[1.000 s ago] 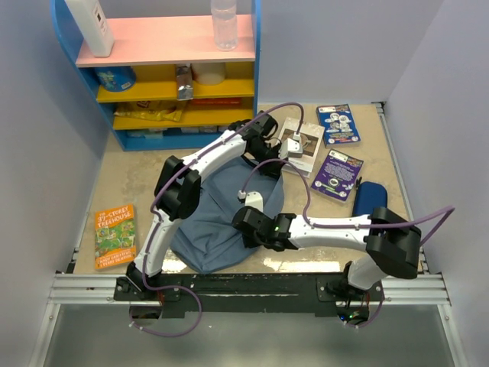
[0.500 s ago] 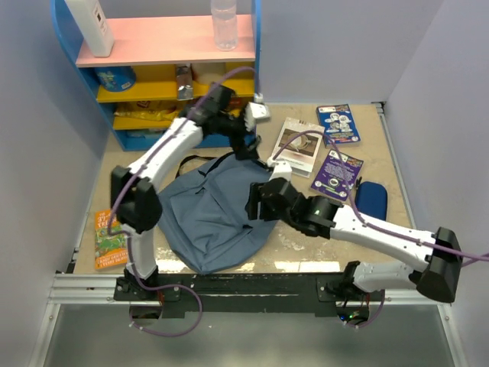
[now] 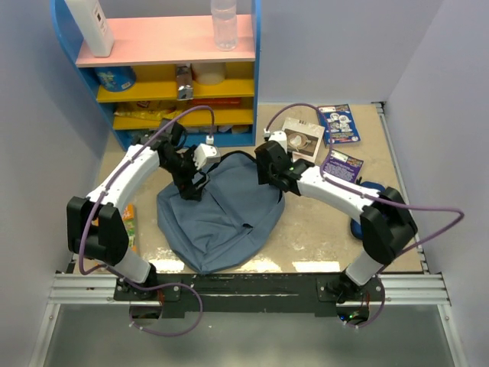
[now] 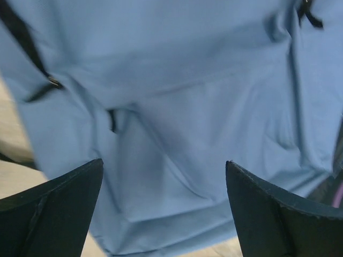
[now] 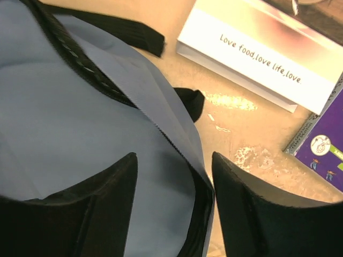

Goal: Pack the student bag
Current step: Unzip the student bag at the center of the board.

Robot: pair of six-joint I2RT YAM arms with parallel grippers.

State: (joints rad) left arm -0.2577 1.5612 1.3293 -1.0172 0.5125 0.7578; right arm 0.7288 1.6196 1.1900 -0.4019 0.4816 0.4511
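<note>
Shows the student bag (image 3: 218, 214) flat and rumpled at the middle of the table (image 3: 321, 237), between the 2 arms, with black straps (image 3: 229, 156) at its far edge, toward the shelf unit (image 3: 153, 76).

Finds the left gripper (image 4: 163, 163) above the bag's far left part, fingers (image 4: 53, 209) spread wide, jaws plainly apart, only blue fabric in view between them. Cannot tell contact with the cloth.

Finds the right gripper (image 5: 174, 160) at the bag's far right edge, fingers (image 5: 252, 214) parted and straddling the hem beside the black zipper (image 5: 75, 51). Judges the gap too wide for a clamp on such thin cloth, so unclenched as well.

Places a white book (image 5: 252, 53) lettered "Love food, love life, love." on the table just beside that edge, with a purple book (image 5: 321, 142) near its corner. Places 1 blue book (image 3: 338, 124) farther back and to the right, and an orange book (image 3: 131, 222) at the left, mostly hidden by the left arm.
</note>
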